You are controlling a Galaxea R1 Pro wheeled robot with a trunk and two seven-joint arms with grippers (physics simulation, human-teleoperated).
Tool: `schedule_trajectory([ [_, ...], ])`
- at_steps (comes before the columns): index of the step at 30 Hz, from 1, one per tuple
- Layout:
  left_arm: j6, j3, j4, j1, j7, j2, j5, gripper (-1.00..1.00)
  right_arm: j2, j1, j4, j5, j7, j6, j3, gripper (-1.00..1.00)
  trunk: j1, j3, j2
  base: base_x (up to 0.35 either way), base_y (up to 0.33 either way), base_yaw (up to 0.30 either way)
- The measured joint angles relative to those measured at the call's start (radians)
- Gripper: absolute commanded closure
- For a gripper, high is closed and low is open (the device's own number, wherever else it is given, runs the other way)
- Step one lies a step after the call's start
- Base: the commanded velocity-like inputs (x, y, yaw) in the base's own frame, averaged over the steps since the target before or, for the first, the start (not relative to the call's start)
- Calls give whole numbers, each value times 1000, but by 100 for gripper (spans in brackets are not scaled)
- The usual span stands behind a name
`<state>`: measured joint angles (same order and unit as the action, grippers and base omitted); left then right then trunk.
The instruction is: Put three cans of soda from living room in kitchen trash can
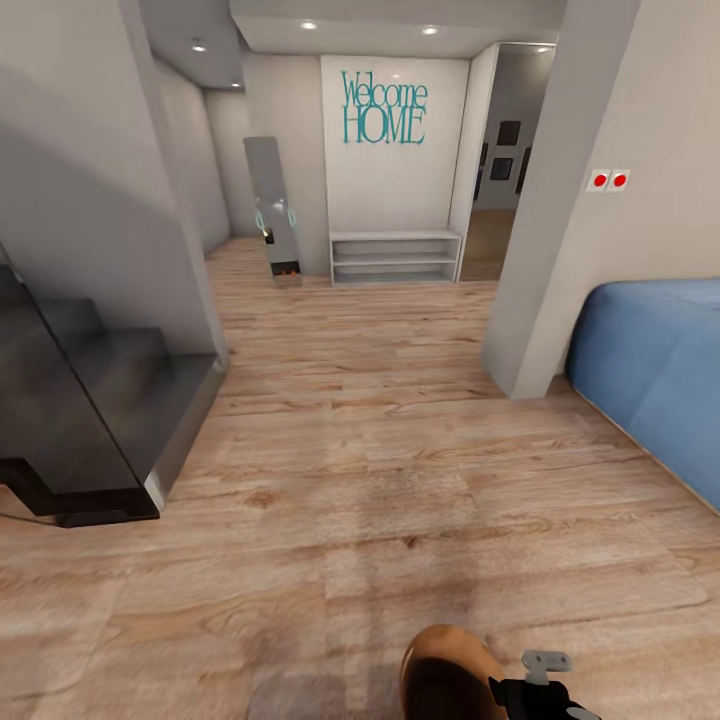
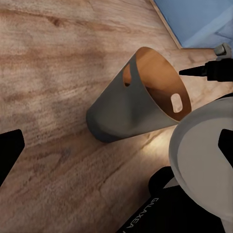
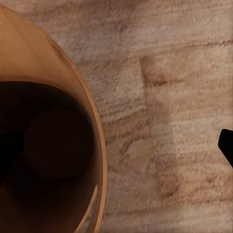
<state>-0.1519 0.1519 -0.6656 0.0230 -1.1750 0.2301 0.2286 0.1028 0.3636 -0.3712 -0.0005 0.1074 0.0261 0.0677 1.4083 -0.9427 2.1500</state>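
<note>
The trash can [image 1: 450, 675], light grey outside and copper-brown inside, is at the bottom of the head view, right in front of me. Seen from the left wrist, the trash can [image 2: 131, 104] leans over the plank floor, and I cannot tell whether it rests on the floor. My right gripper [image 1: 535, 690] is at its rim. In the right wrist view its fingers [image 3: 227, 145] stand wide apart either side of the rim [image 3: 97, 145]. A dim round shape [image 3: 58, 141] lies deep inside the bin, too dark to name. My left gripper [image 2: 116, 150] is open beside the bin.
A blue sofa [image 1: 650, 360] is at the right, behind a wall corner [image 1: 545, 300]. Dark stairs [image 1: 90, 400] rise at the left. Wood floor runs ahead to a white shelf unit [image 1: 395, 258] under a "Welcome HOME" sign [image 1: 385, 108], with a doorway [image 1: 500, 200] to its right.
</note>
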Motion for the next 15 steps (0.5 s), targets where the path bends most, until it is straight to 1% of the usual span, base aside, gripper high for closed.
schedule_trajectory([
  [2, 0, 0, 0, 0, 0, 0, 0, -100, 0, 0, 0, -1, 0, 0, 0, -100, 0, 0, 0, 0, 0, 0],
  [3, 0, 0, 0, 0, 0, 0, 0, -100, 0, 0, 0, -1, 0, 1, 0, -100, 4, -3, 7, 0, 0, 0],
  [15, -1, 0, 0, 0, 0, 0, 0, -100, 0, 0, 0, 1, 0, 1, 0, -100, 50, -57, 91, 0, 0, 0],
])
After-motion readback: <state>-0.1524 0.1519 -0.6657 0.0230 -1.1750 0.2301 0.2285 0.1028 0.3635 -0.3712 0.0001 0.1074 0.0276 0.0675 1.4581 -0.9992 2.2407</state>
